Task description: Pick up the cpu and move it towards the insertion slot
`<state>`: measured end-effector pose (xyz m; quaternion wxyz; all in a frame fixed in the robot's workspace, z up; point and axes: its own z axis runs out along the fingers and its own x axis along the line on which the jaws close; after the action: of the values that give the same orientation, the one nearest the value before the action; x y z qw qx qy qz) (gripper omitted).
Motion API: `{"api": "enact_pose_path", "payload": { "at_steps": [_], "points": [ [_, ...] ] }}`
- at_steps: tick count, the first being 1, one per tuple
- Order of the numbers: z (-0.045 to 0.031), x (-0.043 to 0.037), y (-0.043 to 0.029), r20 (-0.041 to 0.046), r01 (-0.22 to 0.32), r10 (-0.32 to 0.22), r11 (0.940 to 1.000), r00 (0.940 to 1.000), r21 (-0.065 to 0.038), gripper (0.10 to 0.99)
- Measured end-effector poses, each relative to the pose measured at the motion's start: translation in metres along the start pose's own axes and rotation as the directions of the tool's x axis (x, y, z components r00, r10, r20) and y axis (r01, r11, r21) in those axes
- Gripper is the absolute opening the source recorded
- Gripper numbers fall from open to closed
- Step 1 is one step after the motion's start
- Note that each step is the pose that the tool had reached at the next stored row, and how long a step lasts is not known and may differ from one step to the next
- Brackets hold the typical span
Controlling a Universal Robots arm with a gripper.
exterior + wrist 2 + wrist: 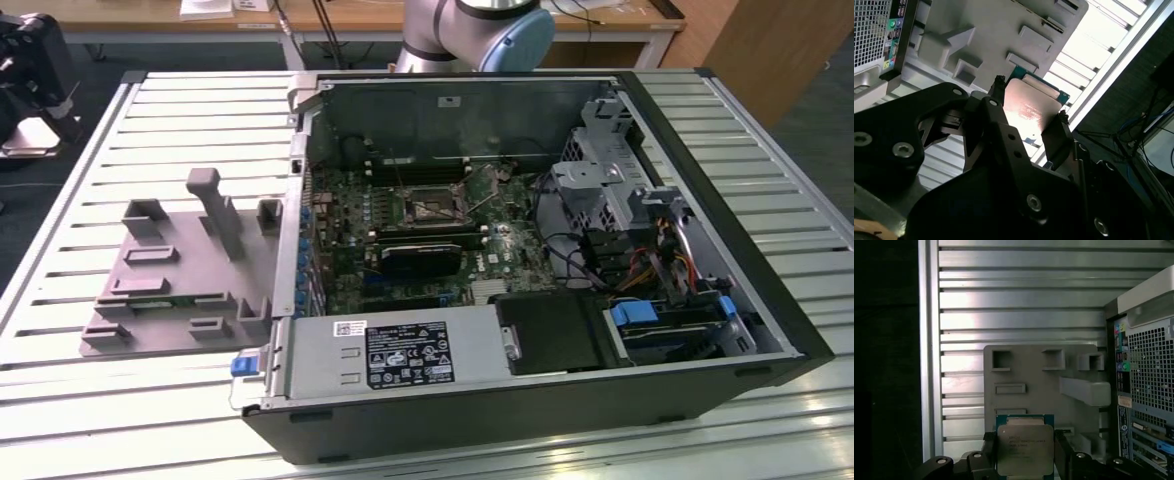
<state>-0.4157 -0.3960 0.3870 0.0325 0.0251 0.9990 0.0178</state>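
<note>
The cpu (1025,442) is a flat square chip with a silvery top and a green rim. It sits between my gripper's two black fingers (990,452) in both wrist views. My gripper (1025,455) is shut on its opposite edges. In the second wrist view the cpu (1029,107) shows between the fingers (1056,135), with the gripper (1030,99) off to the side of the grey fixture plate (994,35). The insertion slot (430,205) is a square socket with a metal frame on the motherboard inside the open computer case (534,230).
The grey fixture plate (174,270) with raised blocks lies on the slatted metal table (80,390), at the exterior view's left of the case. The case's rear panel (1149,370) stands beside the plate (1039,385). A black card (427,240), cables and drive bays (641,250) crowd the case interior.
</note>
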Motion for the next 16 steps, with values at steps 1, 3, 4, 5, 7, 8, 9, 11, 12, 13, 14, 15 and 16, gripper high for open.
{"api": "enact_pose_path", "payload": {
  "at_steps": [1,3,4,5,7,8,9,11,12,13,14,15,16],
  "points": [
    [0.0001,-0.0010,0.0000,0.0001,0.000,0.000,1.0000,1.0000,0.000,0.541],
    [0.0004,-0.0044,0.0001,0.0001,0.000,0.000,1.0000,1.0000,0.000,0.541],
    [0.0005,-0.0064,0.0002,0.0002,0.000,0.000,1.0000,1.0000,0.000,0.541],
    [0.0006,-0.0086,0.0003,0.0001,0.000,0.000,1.0000,1.0000,0.000,0.541],
    [0.0010,-0.0139,0.0006,0.0001,0.000,0.000,1.0000,1.0000,0.000,0.541],
    [0.0012,-0.0165,0.0007,0.0002,0.000,0.000,1.0000,1.0000,0.000,0.541],
    [0.0014,-0.0188,0.0008,0.0002,0.000,0.000,1.0000,1.0000,0.000,0.541],
    [0.0016,-0.0238,0.0011,0.0001,0.000,0.000,1.0000,1.0000,0.000,0.541],
    [0.0018,-0.0265,0.0012,0.0001,0.000,0.000,1.0000,1.0000,0.000,0.541],
    [0.0020,-0.0293,0.0014,0.0001,0.000,0.000,1.0000,1.0000,0.000,0.541],
    [0.0022,-0.0321,0.0015,0.0002,0.000,0.000,1.0000,1.0000,0.000,0.541],
    [0.0025,-0.0352,0.0017,0.0003,0.000,0.000,1.0000,1.0000,0.000,0.541],
    [0.0026,-0.0382,0.0018,0.0002,0.000,0.000,1.0000,1.0000,0.000,0.541]
  ]
}}
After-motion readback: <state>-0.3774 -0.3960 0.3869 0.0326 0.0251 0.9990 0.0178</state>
